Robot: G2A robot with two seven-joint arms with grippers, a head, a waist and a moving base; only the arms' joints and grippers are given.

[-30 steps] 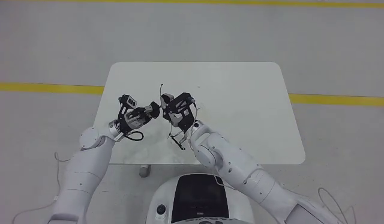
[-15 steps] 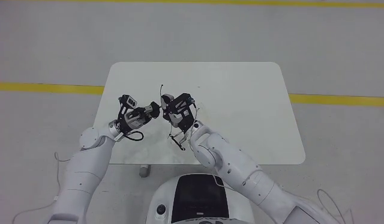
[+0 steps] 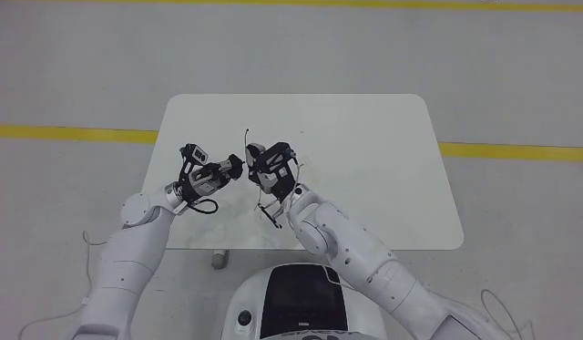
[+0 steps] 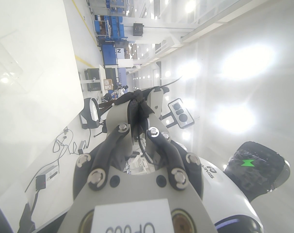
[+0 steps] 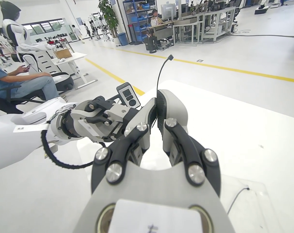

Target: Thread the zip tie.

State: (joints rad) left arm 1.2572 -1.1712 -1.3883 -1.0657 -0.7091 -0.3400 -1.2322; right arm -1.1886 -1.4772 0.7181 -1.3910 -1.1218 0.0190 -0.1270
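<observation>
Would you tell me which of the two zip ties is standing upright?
The zip tie clamped in the right gripper: it rises above the jaws, head uppermost. The other zip tie lies flat on the table.

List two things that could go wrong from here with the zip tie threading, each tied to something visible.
1. The right gripper is shut low on the zip tie, leaving a long thin strap free above; it may flex and misalign.
2. The left gripper sits close beside the right one above the table; a small move could knock them together.
</observation>
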